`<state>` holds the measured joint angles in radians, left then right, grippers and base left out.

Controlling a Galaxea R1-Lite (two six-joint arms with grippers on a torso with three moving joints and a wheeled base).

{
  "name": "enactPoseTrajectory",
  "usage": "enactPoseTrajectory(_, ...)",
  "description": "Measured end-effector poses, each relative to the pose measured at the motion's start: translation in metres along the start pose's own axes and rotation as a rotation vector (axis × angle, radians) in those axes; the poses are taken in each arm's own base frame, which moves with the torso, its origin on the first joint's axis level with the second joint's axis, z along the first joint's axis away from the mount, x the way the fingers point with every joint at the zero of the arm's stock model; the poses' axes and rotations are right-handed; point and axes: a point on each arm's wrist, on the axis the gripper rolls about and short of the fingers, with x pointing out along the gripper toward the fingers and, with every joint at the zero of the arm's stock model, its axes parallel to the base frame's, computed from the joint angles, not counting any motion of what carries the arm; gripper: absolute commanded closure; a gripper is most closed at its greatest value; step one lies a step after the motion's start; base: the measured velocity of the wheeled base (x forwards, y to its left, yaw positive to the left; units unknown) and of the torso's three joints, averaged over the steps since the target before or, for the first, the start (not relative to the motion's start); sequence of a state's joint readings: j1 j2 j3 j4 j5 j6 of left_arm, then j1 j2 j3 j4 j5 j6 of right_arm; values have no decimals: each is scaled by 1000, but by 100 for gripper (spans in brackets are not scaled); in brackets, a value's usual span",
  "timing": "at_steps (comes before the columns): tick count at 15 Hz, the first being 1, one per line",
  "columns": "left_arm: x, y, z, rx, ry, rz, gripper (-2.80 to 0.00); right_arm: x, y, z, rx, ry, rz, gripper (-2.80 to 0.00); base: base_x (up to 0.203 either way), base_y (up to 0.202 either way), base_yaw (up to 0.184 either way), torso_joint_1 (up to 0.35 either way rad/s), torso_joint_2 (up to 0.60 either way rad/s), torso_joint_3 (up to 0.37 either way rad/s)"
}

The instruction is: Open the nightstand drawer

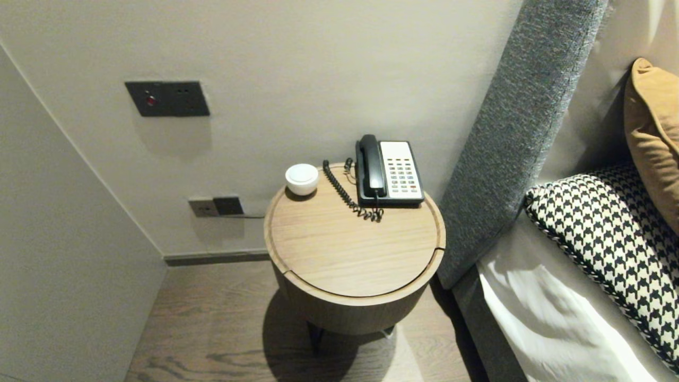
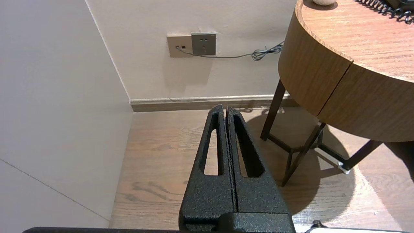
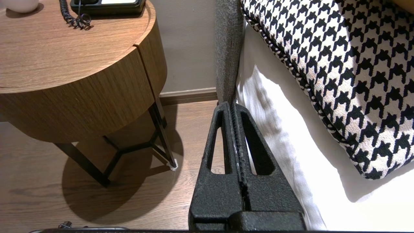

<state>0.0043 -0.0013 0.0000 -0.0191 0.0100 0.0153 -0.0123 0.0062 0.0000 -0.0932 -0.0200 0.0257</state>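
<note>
Bed: white sheet (image 1: 536, 318) along the right, directly under the houndstooth pillow.
Headboard panel (image 1: 509, 132): grey fabric, standing between the bed and the table.
Houndstooth pillow (image 1: 610, 233): lies on the sheet, with an orange cushion (image 1: 655, 132) behind it.
Side table (image 1: 350, 249): round, wooden, on dark legs, against the wall just beside the headboard panel.
Telephone (image 1: 390, 172): at the table's back right, handset on its cradle, coiled cord (image 1: 345, 193) trailing across the top.
Left gripper (image 2: 225, 108): held back in front of the table, fingers pressed together, holding nothing.
Right gripper (image 3: 233, 105): held back in front of the gap between table and bed, fingers pressed together, holding nothing.
White bowl (image 1: 302, 179): at the table's back left, apart from the cord.
Wall socket (image 1: 216, 206): low on the wall, left of the table.
</note>
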Motion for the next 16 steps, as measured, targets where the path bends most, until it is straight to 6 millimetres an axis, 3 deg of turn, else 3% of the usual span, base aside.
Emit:
enactPoseTrajectory(6, 0, 0, 0, 0, 0, 0, 0, -1, 0, 3, -8, 1, 11, 0, 0, 0, 0, 0, 0, 0)
enactPoseTrajectory(12, 0, 0, 0, 0, 0, 0, 0, -11, 2, 70, -11, -15, 50, 0, 0, 0, 0, 0, 0, 0)
enactPoseTrajectory(16, 0, 0, 0, 0, 0, 0, 0, 18, 5, 126, -7, 53, 92, 0, 0, 0, 0, 0, 0, 0)
